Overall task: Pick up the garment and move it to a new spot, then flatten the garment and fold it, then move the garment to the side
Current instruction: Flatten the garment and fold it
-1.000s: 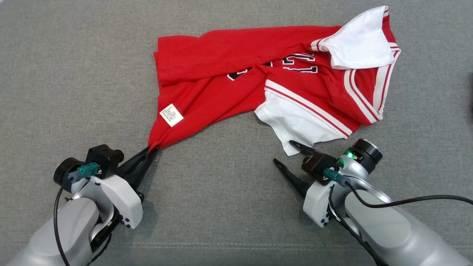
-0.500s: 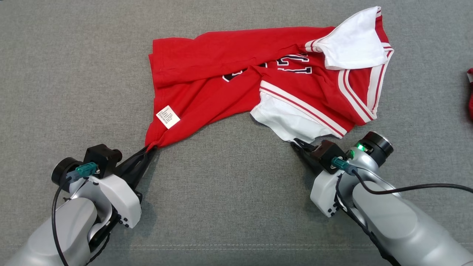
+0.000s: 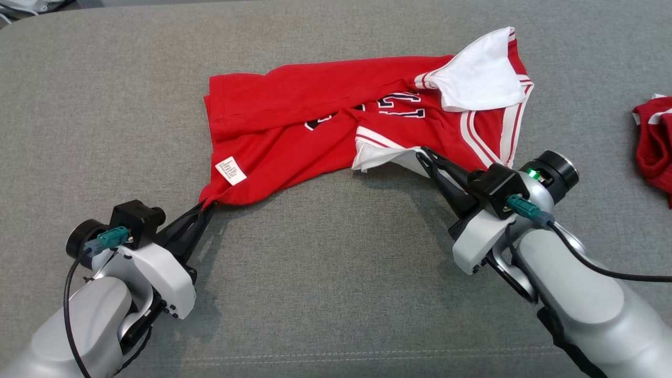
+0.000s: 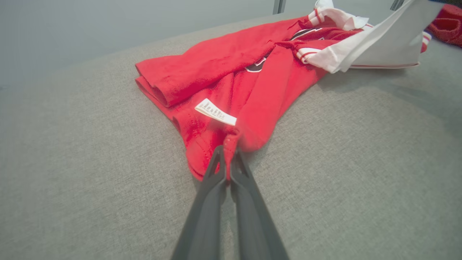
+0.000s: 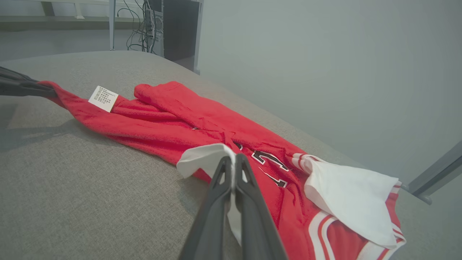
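Note:
The garment (image 3: 315, 115) is a red jersey with white sleeves and striped trim, lying crumpled on the grey cushion; it also shows in the left wrist view (image 4: 231, 72) and the right wrist view (image 5: 173, 119). My left gripper (image 3: 206, 206) is shut on its red bottom corner, beside the white care label (image 3: 231, 171), with the pinched cloth clear between the fingers (image 4: 228, 155). My right gripper (image 3: 423, 155) is shut on the near white sleeve (image 3: 383, 156), which is lifted off the cushion (image 5: 234, 160).
A second red cloth (image 3: 653, 142) lies at the right edge of the grey cushion (image 3: 325, 273). The cushion's far edge and floor clutter sit at the top left (image 3: 31, 8). A desk frame and cables (image 5: 144, 21) stand beyond the cushion.
My right gripper closed on the near white sleeve and raised it up and away from me. The left gripper kept its hold. The camera tilted, shifting the whole scene.

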Controlling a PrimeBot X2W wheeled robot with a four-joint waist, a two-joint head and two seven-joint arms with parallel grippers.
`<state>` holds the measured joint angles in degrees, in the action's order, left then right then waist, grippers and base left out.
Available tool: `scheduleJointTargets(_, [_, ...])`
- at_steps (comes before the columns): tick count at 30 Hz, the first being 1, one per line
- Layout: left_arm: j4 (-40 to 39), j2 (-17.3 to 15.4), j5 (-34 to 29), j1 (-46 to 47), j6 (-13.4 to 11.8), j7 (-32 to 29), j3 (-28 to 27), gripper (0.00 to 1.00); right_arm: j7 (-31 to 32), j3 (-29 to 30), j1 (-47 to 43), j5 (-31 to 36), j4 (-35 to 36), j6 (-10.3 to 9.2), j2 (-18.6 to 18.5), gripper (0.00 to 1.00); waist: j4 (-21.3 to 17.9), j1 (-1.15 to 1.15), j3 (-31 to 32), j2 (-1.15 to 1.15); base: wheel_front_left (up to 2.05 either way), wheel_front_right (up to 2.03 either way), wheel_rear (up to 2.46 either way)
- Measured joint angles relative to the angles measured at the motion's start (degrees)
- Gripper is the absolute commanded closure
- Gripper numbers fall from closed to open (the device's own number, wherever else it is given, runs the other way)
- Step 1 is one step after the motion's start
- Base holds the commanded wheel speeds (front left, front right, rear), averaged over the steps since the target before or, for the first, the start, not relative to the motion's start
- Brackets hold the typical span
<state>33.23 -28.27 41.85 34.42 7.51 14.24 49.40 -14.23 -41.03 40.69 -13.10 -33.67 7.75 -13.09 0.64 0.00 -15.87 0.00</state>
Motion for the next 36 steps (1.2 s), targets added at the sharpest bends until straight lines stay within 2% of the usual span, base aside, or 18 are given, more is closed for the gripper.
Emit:
scheduleJointTargets(5, [-1.59,-0.83,-0.62,0.01,0.01,0.01,-1.20,1.00,0.00,1.97,-0.15,-1.32,3.93,0.00,-2.09,1.00,-0.48,0.00,1.48,0.00,0.00,0.00,0.00])
scheduleJointTargets(14, [-6.60,-6.43,-1.10,5.93,0.01,0.14,-1.56,1.00,0.10,5.93,2.04,-4.41,7.11,0.00,-5.67,1.00,-0.82,0.00,5.50,0.00,0.00,0.00,0.00])
scheduleJointTargets(18, [-6.92,-8.00,-0.29,12.53,0.01,-1.79,-0.25,1.00,1.42,5.17,7.82,-6.78,6.38,0.00,-7.21,1.00,-0.65,0.00,6.90,0.00,0.00,0.00,0.00])
scheduleJointTargets(22, [-4.88,-8.43,0.68,21.30,0.02,-2.61,-1.01,1.00,1.62,5.37,16.64,-8.61,2.71,0.00,-8.78,1.00,-0.25,0.00,7.87,0.00,0.00,0.00,0.00])
scheduleJointTargets(27, [-1.23,-8.98,1.09,26.75,0.02,-1.60,-2.32,1.00,1.08,6.43,23.35,-11.57,-0.81,-0.01,-8.62,1.00,-0.55,0.00,8.78,0.00,0.00,0.00,0.00])
scheduleJointTargets(30, [-1.29,-8.92,2.98,25.02,0.02,-2.58,1.00,1.00,2.16,4.60,22.49,-15.18,-2.70,-0.01,-8.68,1.00,-0.76,0.00,9.48,0.00,0.00,0.00,0.00])
scheduleJointTargets(32, [-2.10,-8.88,5.77,21.78,0.02,-4.11,4.02,1.00,4.83,1.34,20.09,-19.15,-2.58,-0.01,-9.01,1.00,-0.87,0.00,9.80,0.00,0.00,0.00,0.00])
scheduleJointTargets(36, [-6.44,-10.42,13.04,14.11,0.04,-8.80,10.76,1.00,12.95,-7.46,12.59,-31.95,2.77,-0.01,-11.84,1.00,-1.10,0.00,10.54,0.00,0.00,0.00,0.00])
